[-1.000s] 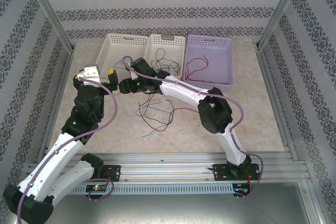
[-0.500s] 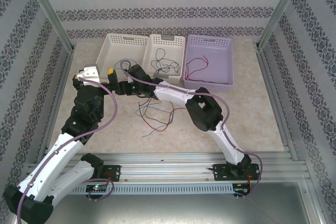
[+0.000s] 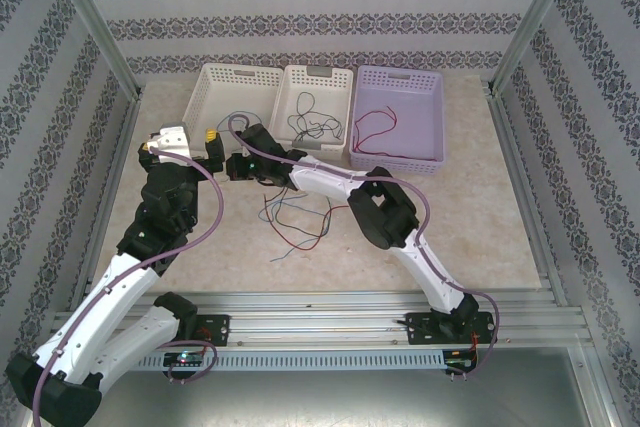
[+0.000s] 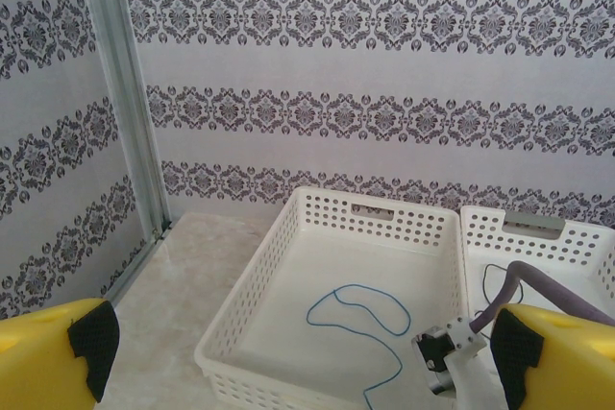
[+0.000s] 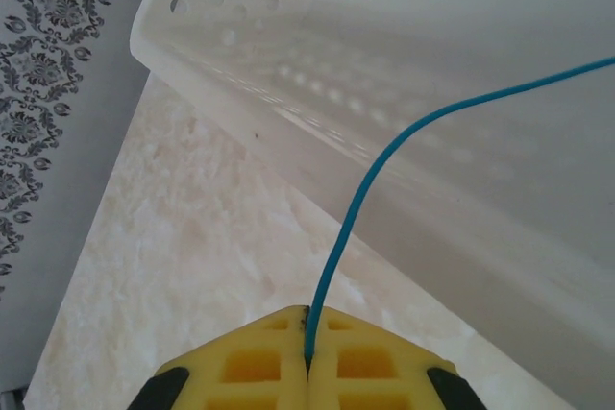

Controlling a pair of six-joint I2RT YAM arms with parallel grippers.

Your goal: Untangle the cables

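My right gripper (image 5: 307, 341) is shut on a blue cable (image 5: 384, 156). This cable climbs from the yellow jaws over the front wall of the left white basket (image 5: 288, 64). In the left wrist view the blue cable (image 4: 360, 287) loops on that basket's floor. From above, the right gripper (image 3: 234, 165) sits at the basket's front edge. My left gripper (image 3: 205, 143) hovers open beside it, and nothing lies between its yellow fingers (image 4: 82, 352). A loose tangle of red, grey and blue cables (image 3: 295, 212) lies on the table.
Three baskets stand in a row at the back: the left white one (image 3: 212, 87), a middle white one (image 3: 345, 97) with a black cable (image 3: 310, 125), and a lilac one (image 3: 400, 75) with a red cable (image 3: 375, 129). Aluminium posts and patterned walls enclose the table.
The right arm has dropped a little at the front of the left basket, and its gripper has shut on the blue cable. The left arm has stayed still and open.
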